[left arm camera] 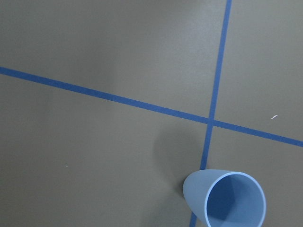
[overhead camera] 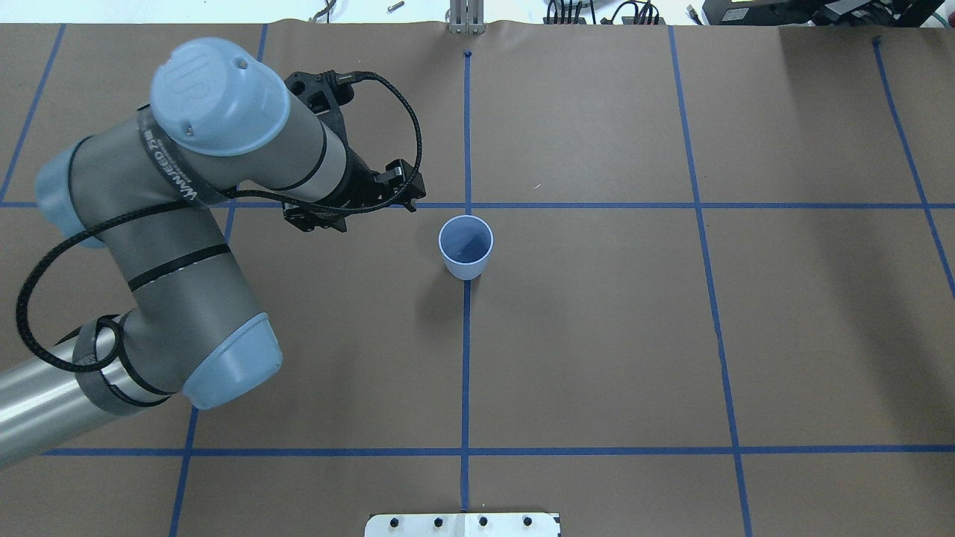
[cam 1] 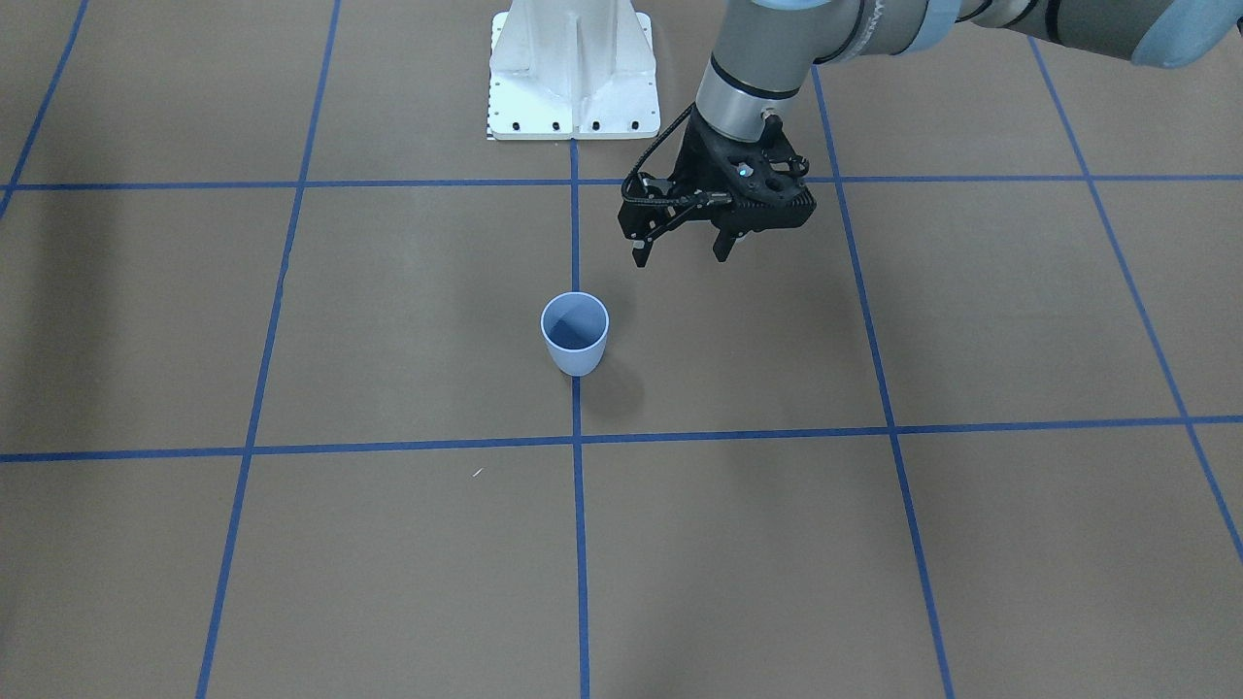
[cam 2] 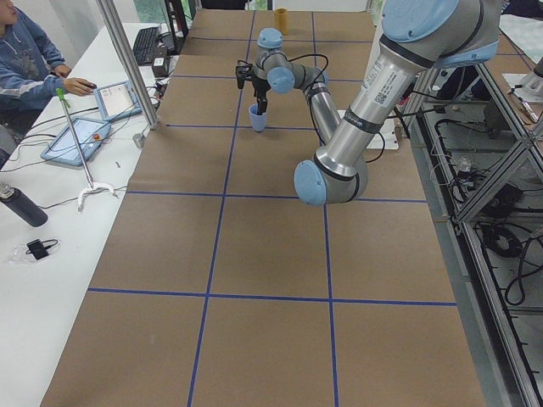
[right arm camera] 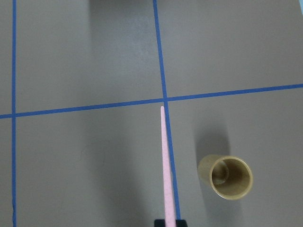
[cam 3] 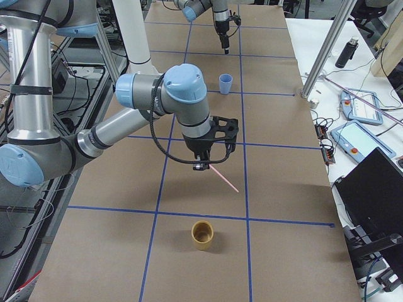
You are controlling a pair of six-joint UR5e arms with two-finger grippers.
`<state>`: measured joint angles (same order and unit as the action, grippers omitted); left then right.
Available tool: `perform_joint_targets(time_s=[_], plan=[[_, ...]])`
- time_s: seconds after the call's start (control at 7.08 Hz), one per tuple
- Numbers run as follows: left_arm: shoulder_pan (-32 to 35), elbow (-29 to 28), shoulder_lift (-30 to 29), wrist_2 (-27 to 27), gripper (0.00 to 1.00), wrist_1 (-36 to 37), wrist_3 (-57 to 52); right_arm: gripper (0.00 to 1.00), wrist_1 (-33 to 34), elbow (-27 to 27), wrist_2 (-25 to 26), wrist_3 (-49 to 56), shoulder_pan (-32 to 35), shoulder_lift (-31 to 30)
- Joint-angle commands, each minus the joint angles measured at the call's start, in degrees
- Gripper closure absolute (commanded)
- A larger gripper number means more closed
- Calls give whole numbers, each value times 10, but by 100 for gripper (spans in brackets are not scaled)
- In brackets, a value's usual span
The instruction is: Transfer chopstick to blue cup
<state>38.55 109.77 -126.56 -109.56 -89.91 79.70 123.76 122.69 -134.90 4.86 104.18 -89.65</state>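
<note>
In the middle of the frame, the right gripper [cam 3: 203, 165] is pinching the chopstick [cam 3: 223, 178], jaws nearly closed. The left gripper [cam 1: 680, 257] is hanging wide open and empty, upper right of the blue cup [cam 1: 575, 335].

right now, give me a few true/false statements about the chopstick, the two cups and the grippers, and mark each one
1. The chopstick is in the blue cup. False: the right gripper holds it, well away from that cup, which is empty.
2. The blue cup stands upright. True.
3. The left gripper is open and holds nothing. True.
4. The tan cup lies on its side. False: it stands upright.
</note>
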Motion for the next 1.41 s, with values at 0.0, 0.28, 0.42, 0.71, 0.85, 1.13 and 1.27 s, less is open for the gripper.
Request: perform_joint_targets(time_s=[0.0, 0.28, 0.42, 0.71, 0.85, 1.13, 1.27], plan=[[32, 31, 39, 0, 2, 1, -50, 100, 3, -7, -7, -125, -90, 86], [84, 57, 96, -11, 2, 1, -146, 100, 2, -17, -3, -297, -209, 196], [113, 57, 118, -42, 2, 1, -187, 100, -10, -25, 1, -377, -272, 242], [169, 57, 150, -93, 2, 0, -255, 100, -136, -47, 2, -559, -365, 264], [186, 57, 169, -100, 2, -1, -286, 100, -197, -49, 3, -642, -402, 267], [213, 55, 202, -101, 2, -3, -346, 100, -206, -81, 4, -721, -456, 342], [216, 44, 204, -101, 2, -3, -355, 100, -208, -87, 4, -766, -481, 371]])
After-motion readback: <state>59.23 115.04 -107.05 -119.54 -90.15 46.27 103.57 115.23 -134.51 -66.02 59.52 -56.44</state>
